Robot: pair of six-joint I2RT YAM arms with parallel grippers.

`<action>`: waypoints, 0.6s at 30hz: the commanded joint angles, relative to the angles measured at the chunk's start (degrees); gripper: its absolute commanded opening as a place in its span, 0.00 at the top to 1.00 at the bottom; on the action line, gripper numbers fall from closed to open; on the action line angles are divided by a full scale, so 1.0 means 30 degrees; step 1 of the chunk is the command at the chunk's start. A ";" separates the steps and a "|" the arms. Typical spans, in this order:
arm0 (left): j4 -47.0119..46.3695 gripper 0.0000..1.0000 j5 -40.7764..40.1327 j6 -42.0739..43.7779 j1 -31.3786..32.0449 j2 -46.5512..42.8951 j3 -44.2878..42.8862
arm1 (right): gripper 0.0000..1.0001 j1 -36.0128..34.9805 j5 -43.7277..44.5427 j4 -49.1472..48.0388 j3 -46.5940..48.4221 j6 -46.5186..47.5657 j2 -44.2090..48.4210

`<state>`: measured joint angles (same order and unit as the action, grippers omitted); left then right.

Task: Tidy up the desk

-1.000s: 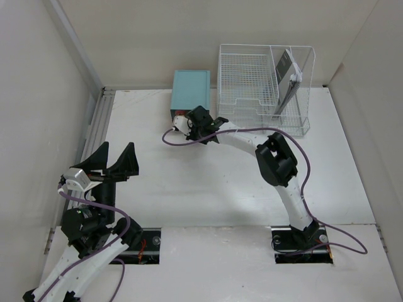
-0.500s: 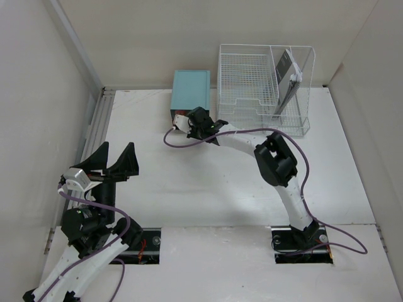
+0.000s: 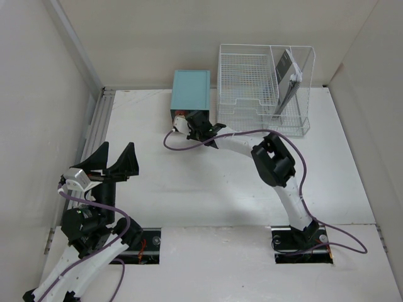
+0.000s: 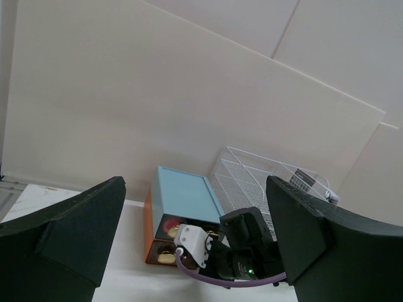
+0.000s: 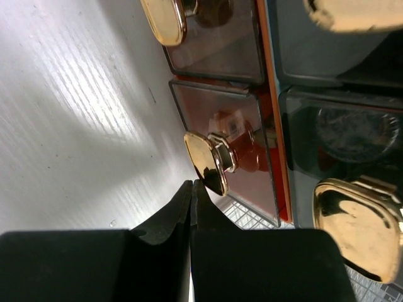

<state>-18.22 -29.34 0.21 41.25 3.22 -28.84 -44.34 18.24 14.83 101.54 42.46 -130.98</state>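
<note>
My right gripper (image 5: 191,187) is clenched empty, tips by a gold knob (image 5: 204,162) on the box (image 3: 191,90), upper centre; I'd push squarely, gently; left gripper (image 3: 116,153) gapes, lower left; desk (image 3: 189,189) spans the top view.

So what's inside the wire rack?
A flat grey thing leans in the right slot of the rack. The mesh hides its lower part, so what it is is unclear.

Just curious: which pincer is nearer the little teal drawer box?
Right. The right pincer is at the teal drawer box's front; the left pincer hangs far off to its left.
</note>
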 commanded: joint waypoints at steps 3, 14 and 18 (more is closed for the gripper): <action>-0.0959 0.08 -0.0063 0.0282 0.0018 0.0127 0.0033 | 1.00 -0.0133 0.1186 -0.1662 -0.0095 0.0115 -0.0169; -0.0959 0.08 -0.0063 0.0282 0.0018 0.0127 0.0033 | 1.00 -0.0133 0.1335 -0.2219 -0.0648 0.0115 0.0150; -0.0959 0.08 -0.0063 0.0282 0.0018 -0.0049 0.0033 | 1.00 -0.0951 -0.1852 0.0023 -0.2320 0.0115 0.2258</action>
<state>-18.22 -29.41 0.21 41.25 3.22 -28.84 -44.75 18.76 11.68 97.06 42.68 -129.75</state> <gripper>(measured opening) 0.923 0.009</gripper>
